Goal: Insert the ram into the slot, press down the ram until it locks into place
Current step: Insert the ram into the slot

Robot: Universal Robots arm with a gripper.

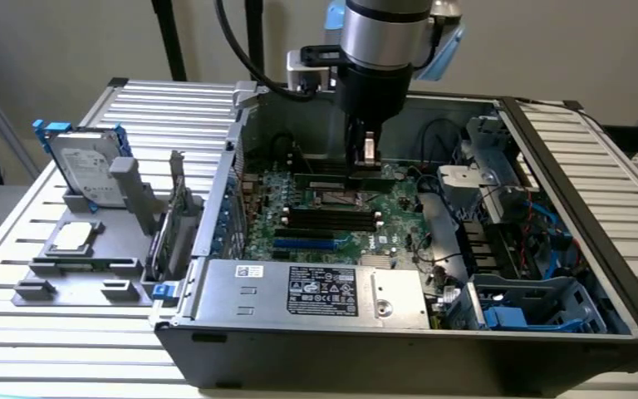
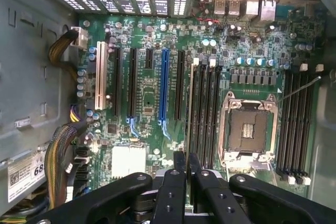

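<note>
Now, gripper (image 2: 186, 157) closed narrow on the ram (image 2: 190, 103), ram edge-on along the outermost slot (image 2: 197, 114), near the processor socket (image 2: 251, 127).

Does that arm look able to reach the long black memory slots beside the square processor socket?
Probably yes. The computer case is open, the tool is down inside it, gripping what looks like the thin memory stick right by those slots, and no cable or part seems to lie between.

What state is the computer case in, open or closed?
Open. The computer case has no cover on top, so the green circuit board inside lies in plain sight below the claw.
</note>
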